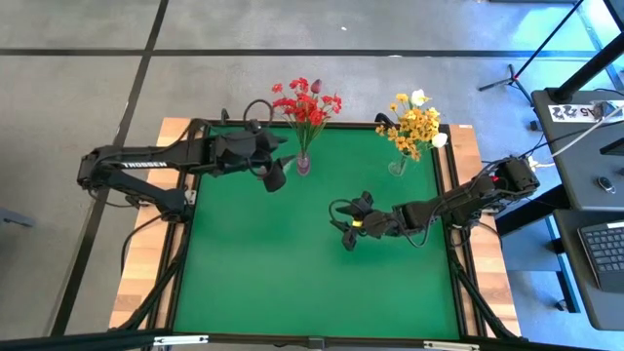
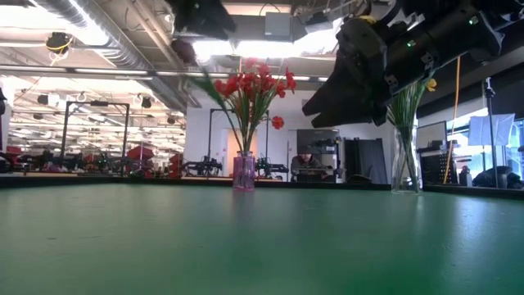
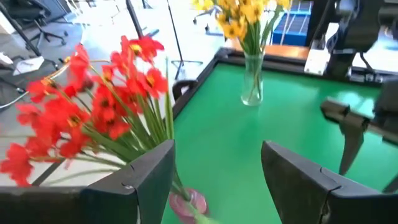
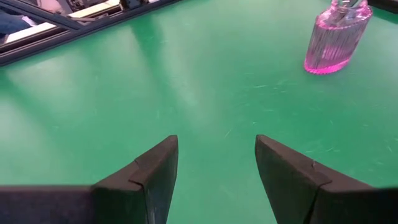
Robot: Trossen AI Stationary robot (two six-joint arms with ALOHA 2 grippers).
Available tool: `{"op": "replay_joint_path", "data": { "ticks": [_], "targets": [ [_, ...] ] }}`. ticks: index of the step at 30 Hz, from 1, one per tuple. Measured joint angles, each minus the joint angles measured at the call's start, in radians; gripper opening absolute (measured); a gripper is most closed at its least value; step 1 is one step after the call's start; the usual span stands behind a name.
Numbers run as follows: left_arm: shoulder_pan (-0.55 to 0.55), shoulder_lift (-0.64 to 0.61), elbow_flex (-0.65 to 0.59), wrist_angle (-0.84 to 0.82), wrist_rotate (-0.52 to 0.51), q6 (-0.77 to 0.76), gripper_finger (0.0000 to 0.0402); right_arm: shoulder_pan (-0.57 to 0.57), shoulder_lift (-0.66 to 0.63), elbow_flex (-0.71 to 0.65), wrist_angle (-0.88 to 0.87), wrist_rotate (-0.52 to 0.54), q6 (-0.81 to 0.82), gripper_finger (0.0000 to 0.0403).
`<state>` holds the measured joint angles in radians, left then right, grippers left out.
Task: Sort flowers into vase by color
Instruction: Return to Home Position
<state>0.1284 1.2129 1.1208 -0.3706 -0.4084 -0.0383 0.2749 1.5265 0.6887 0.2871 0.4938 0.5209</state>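
Left gripper (image 1: 280, 168): raised off the table, its two fingers spread apart and holding nothing
Pink vase (image 1: 303, 164): stands upright just beside the left gripper's fingertips, a little ahead of them; well apart from the right gripper, out in front of its fingers
Red flowers (image 1: 304, 102): stems stand in the pink vase, blossoms fanning out beside and ahead of the left gripper, with one dark red bud (image 1: 315, 86) among them
Right gripper (image 1: 351, 220): hangs above the middle of the green mat (image 1: 292, 273), fingers apart, empty
Clear vase (image 1: 399, 166): upright, off to one side of the right gripper and well ahead of the left gripper
Yellow-orange flowers (image 1: 416, 122): stems stand in the clear vase, with white buds (image 1: 420, 97) among the blossoms
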Motion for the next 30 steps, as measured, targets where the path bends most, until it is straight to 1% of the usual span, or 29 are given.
{"op": "replay_joint_path", "data": {
  "ticks": [6,9,14,17,20,21,25,30],
  "targets": [
    [-0.005,0.001,0.063,-0.003,0.000,0.006,0.0234,-0.001,0.000,0.000,0.000,0.004,-0.001,0.0214],
    [-0.021,0.001,0.107,-0.049,0.000,0.006,0.0234,-0.001,0.000,0.000,0.000,0.003,-0.001,0.0214],
    [-0.083,-0.029,0.221,-0.158,0.000,-0.010,0.0234,0.000,0.000,0.000,0.004,0.005,-0.022,0.0214],
    [-0.129,-0.066,0.235,-0.165,0.019,-0.002,0.0234,0.000,0.000,0.000,0.014,0.011,-0.056,0.0214],
    [-0.167,-0.109,0.217,-0.156,0.119,0.015,0.0230,0.000,-0.002,0.000,0.047,0.011,-0.087,0.0214],
    [-0.179,-0.123,0.209,-0.155,0.137,0.015,0.0226,0.000,-0.003,0.000,0.062,0.011,-0.109,0.0214],
    [-0.217,-0.189,0.132,-0.114,0.140,0.015,0.0208,0.000,-0.033,0.000,0.083,-0.001,-0.171,0.0214],
    [-0.241,-0.315,-0.060,0.032,0.138,0.016,0.0187,0.000,-0.130,0.000,0.042,-0.016,-0.248,0.0214]
  ]
}}
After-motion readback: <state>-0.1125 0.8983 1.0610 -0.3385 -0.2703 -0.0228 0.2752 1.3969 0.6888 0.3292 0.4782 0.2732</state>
